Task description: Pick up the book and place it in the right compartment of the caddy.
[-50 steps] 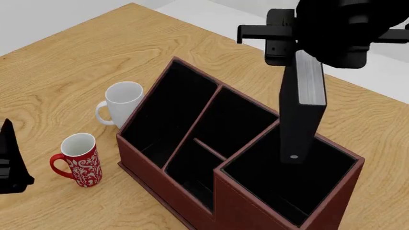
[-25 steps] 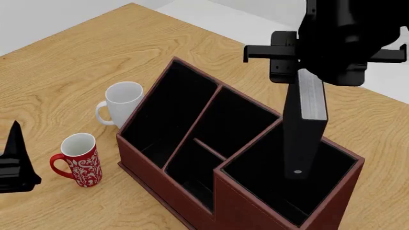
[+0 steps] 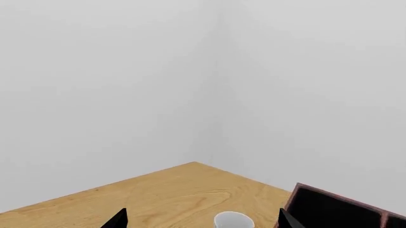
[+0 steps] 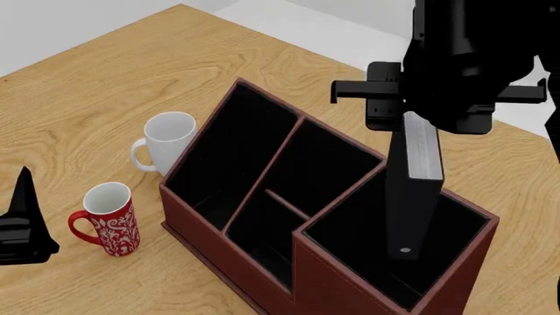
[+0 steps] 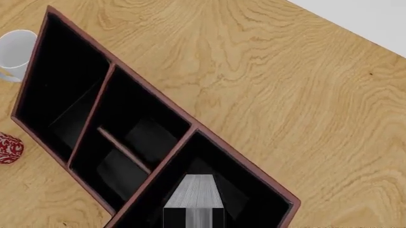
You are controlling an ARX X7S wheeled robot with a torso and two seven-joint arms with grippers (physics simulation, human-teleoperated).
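My right gripper (image 4: 421, 125) clamps the book (image 4: 411, 197) over the caddy (image 4: 262, 262) on a wooden table (image 4: 88, 98), pale walls (image 3: 127, 71) behind.

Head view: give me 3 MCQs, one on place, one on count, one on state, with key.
1. Where does the book hang?
A. over the caddy's right compartment
B. over the long narrow section
C. beside the red mug

2. How many mugs stand on the table?
A. one
B. two
C. three

3. What is the right pincer doing?
A. open, empty
B. shut on the book's top edge
C. resting on the table

Key: 1 A, its lower end sits inside that section's walls. 2 B, the white mug and the red one. 3 B, the book hangs upright from it.
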